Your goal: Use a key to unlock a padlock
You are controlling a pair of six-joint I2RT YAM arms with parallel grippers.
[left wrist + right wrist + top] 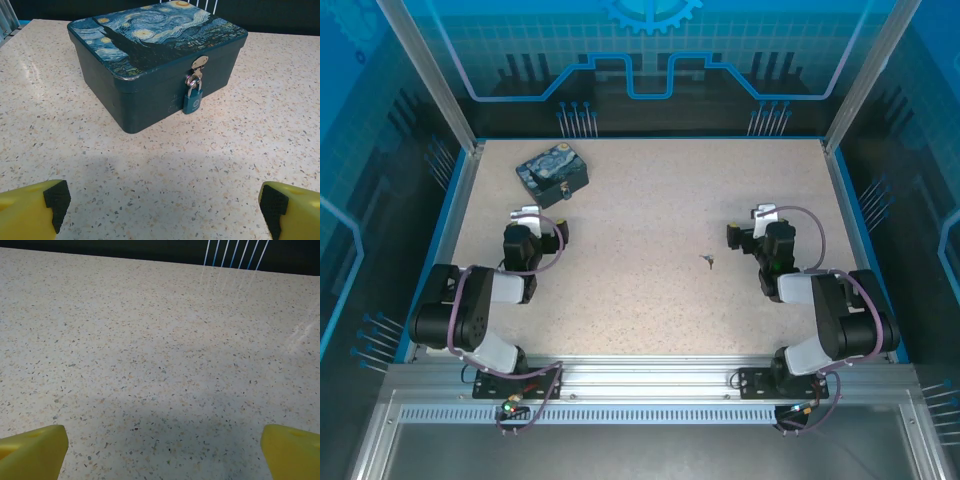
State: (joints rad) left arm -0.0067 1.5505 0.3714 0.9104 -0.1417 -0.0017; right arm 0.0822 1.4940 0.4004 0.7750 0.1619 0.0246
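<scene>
Yellow fingers [30, 212] of the left end effector [162, 215] stand wide apart, nothing between them, low over the table [280, 100]. Ahead of it, with a gap of bare table between, sits the box [150, 60]. On the side facing the end effector, the padlock [192, 101] hangs shut from the hasp. Over on the right, the right end effector [162, 450] is spread wide too, gripping nothing. Seen from above, the key [708, 260] lies on the table near its left side, between the arms.

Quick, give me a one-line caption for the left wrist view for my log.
Open left gripper faces the painted box, padlock hanging from its front hasp.
</scene>
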